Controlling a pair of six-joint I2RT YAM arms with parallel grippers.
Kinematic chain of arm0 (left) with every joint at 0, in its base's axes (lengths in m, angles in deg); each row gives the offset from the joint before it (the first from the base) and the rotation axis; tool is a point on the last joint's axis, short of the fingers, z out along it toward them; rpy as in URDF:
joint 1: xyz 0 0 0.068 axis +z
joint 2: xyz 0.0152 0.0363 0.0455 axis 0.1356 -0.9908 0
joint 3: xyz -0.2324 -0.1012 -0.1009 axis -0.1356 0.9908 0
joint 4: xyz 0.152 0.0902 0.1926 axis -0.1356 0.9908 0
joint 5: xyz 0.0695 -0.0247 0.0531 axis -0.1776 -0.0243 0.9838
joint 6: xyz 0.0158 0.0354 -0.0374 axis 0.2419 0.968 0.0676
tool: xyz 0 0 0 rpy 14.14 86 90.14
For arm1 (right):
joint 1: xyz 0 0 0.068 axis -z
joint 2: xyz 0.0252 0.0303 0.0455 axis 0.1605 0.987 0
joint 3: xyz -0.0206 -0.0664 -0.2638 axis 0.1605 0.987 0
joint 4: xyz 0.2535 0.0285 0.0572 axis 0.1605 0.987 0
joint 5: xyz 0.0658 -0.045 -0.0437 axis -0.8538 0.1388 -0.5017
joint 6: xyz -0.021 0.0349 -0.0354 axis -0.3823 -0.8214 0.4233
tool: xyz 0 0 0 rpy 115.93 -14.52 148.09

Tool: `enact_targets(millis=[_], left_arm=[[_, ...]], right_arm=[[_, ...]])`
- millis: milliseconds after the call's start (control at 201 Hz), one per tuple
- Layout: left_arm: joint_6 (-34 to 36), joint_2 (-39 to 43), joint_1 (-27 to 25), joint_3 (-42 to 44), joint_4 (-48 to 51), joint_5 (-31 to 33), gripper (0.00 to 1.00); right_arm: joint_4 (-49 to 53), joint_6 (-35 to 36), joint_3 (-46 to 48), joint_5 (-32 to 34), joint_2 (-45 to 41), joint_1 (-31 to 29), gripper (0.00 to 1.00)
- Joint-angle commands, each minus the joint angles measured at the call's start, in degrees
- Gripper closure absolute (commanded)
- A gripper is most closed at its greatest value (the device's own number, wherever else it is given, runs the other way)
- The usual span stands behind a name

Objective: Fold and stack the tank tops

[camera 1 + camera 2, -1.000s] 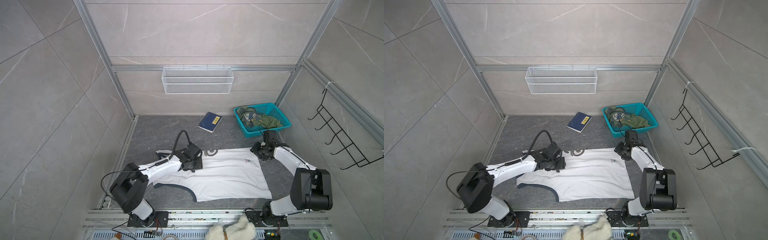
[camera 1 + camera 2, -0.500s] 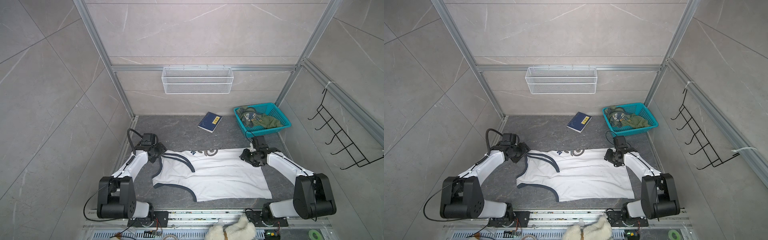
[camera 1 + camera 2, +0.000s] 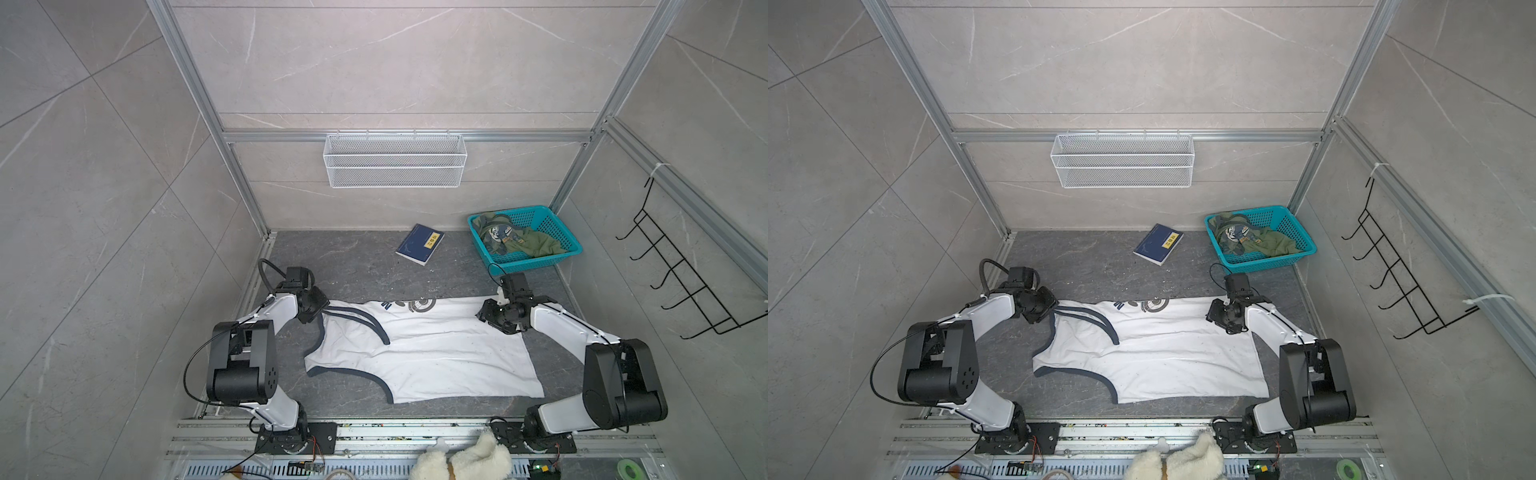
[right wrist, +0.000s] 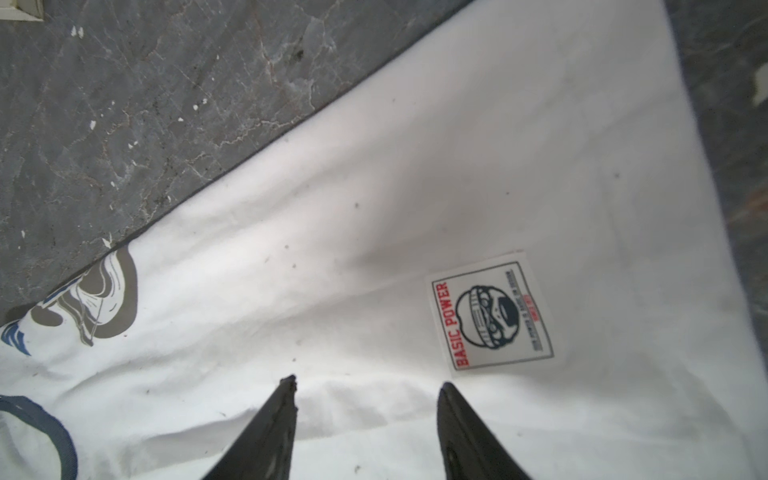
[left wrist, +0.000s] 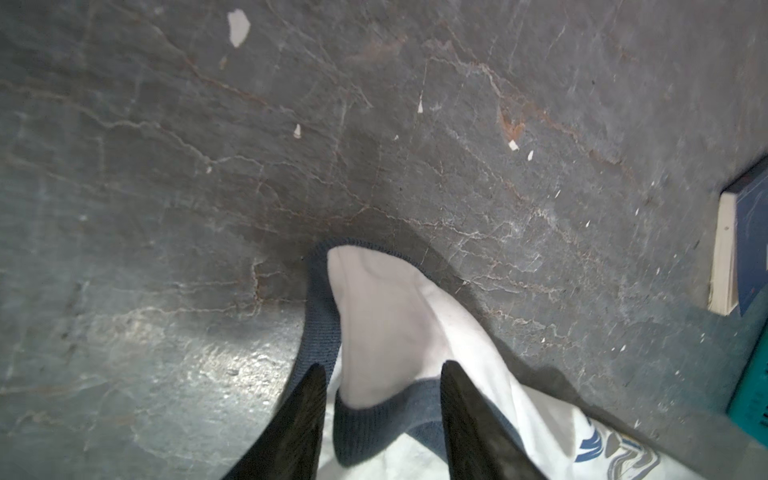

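The strap (image 5: 374, 307) of the white tank top (image 3: 436, 353) at nine o'clock may be dropped if only trim is caught by the narrowed left end effector (image 5: 382, 365), its hold untellable; the right end effector (image 4: 368, 381) is part open.

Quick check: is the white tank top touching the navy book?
Apart. In both top views a strip of bare grey floor separates the white tank top from the navy book.
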State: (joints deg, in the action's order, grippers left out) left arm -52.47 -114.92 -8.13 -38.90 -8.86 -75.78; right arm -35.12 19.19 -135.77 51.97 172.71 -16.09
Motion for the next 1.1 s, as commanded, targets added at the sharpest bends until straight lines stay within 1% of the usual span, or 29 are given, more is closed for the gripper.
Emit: enact_targets(millis=[0,60,174,259,304,378,448,508,577,677,781,871,960,1095], left_arm=[[1.1,-0.6,0.2,-1.7,-1.5,-0.6,0.67],[1.2,-0.7,0.3,-1.6,-1.5,-0.2,0.76],[1.6,0.6,0.4,-0.4,-2.5,-0.9,0.9],[2.1,3.4,0.4,0.3,-2.3,-1.8,0.96],[2.2,5.6,0.4,0.6,-1.8,-1.6,0.98],[2.6,9.6,0.4,1.4,-0.9,0.1,0.99],[2.0,13.7,0.4,4.1,-1.8,2.6,1.0],[1.0,16.5,0.4,7.3,-3.7,3.1,1.0],[-0.6,17.9,0.4,10.5,-5.2,3.1,0.97],[-0.4,16.7,0.4,14.2,-8.7,2.8,0.95],[1.1,13.0,0.5,15.1,-10.6,3.0,0.95],[1.2,11.4,1.3,16.0,-12.8,2.3,0.95],[1.2,10.5,1.8,16.2,-13.0,3.5,0.95],[2.1,8.2,3.1,15.0,-12.1,3.1,0.91]], right_arm=[[-0.3,-1.6,-1.0,-0.1,2.5,-0.1,0.42],[-0.3,-2.1,-1.7,0.2,3.9,-0.2,0.42],[-0.6,-3.3,-2.4,1.3,5.7,0.4,0.42],[-0.3,-4.1,-3.2,2.1,7.4,1.2,0.42],[-0.1,-4.5,-3.3,2.6,8.1,1.7,0.42],[-0.1,-5.2,-3.6,3.3,9.1,2.5,0.42],[-0.1,-5.7,-3.4,3.4,9.8,3.5,0.42],[-0.6,-6.0,-2.8,3.1,9.9,4.3,0.42],[-1.1,-6.0,-2.3,2.8,9.9,4.6,0.43],[-1.8,-5.9,-1.7,2.4,9.3,4.7,0.43],[-2.0,-5.7,-1.6,2.3,8.7,4.7,0.43],[-1.6,-5.5,-1.7,2.7,8.0,4.7,0.43],[-1.0,-5.5,-1.9,3.7,7.4,4.6,0.43],[-0.5,-5.1,-1.9,4.9,6.0,4.6,0.43]])
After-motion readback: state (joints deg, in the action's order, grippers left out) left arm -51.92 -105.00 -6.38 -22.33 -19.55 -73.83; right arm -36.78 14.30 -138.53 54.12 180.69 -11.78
